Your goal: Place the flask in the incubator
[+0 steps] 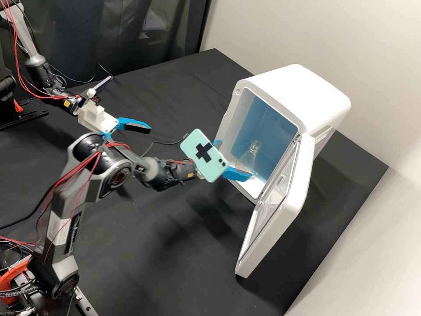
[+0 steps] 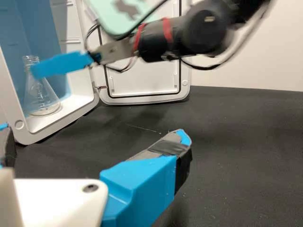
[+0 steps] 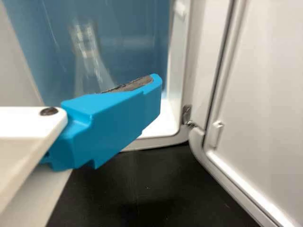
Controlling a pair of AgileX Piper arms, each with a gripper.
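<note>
Fingers of the left tool sit in the upper left of the frame, above the black table. They are spread wide and hold nothing.

Near the middle, the right tool pokes at the mouth of the white incubator. It has a mint-green phone on its back. Its two fingers are far apart too, one high and one low, and they grip nothing.

Just right of it, the glass flask stands upright on the incubator's floor. It is by the blue inside wall, a little deeper in than the fingertips. I cannot tell if a finger brushes it. Lower right, the door hangs open.

The flask looks empty, so it is likely light. Glass is hard and smooth, so it can slip between the fingers. It can also crack if it is bumped or squeezed hard. Its bottom is wide and its neck is thin. I think the neck is the best place to take hold, with a soft squeeze, because the fingers fit around it. The wide bottom should keep it from tipping. It seems to be where it belongs.
</note>
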